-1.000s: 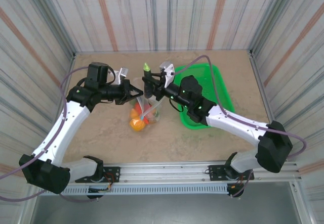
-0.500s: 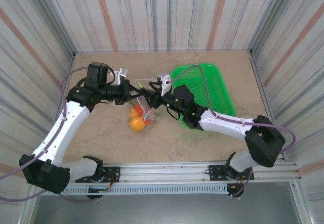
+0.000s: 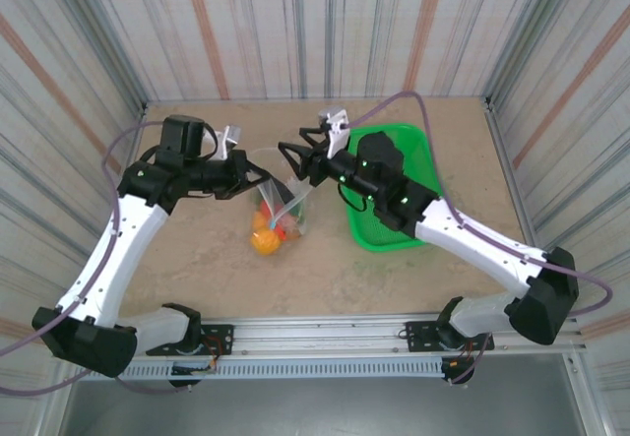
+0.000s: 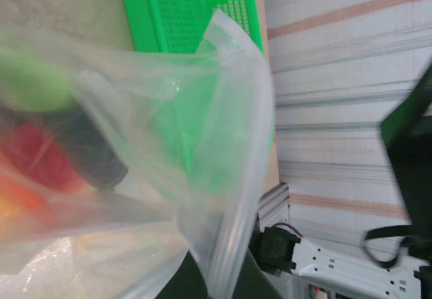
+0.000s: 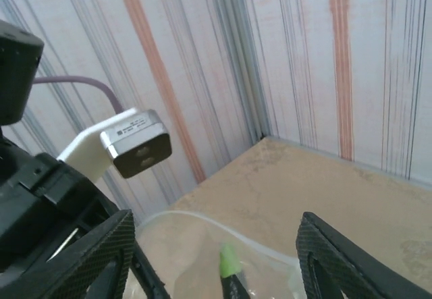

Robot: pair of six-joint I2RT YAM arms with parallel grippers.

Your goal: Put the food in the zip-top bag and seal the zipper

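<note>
The clear zip-top bag (image 3: 283,198) hangs mouth-up over the table, its bottom resting on the surface. My left gripper (image 3: 252,175) is shut on its left rim. In the left wrist view, the zipper (image 4: 237,198) runs down into my pinching left gripper (image 4: 219,282). Food shows through the plastic: a dark eggplant (image 4: 88,147) with a green tip, a red fruit (image 4: 37,154), and an orange (image 3: 264,242) at the bottom. My right gripper (image 3: 295,160) hovers open just right of and above the bag mouth. In its wrist view the eggplant's green tip (image 5: 228,262) pokes up between the right gripper's (image 5: 216,225) spread fingers, untouched.
The green mesh basket (image 3: 409,175) lies to the right, under my right arm. Striped walls close in the table at the back and on both sides. The left wrist's camera block (image 5: 131,137) sits close to my right fingers.
The right gripper carried the eggplant down into the bag, let go of it, opened, and pulled back up to the right. The left gripper kept its hold on the bag rim.
</note>
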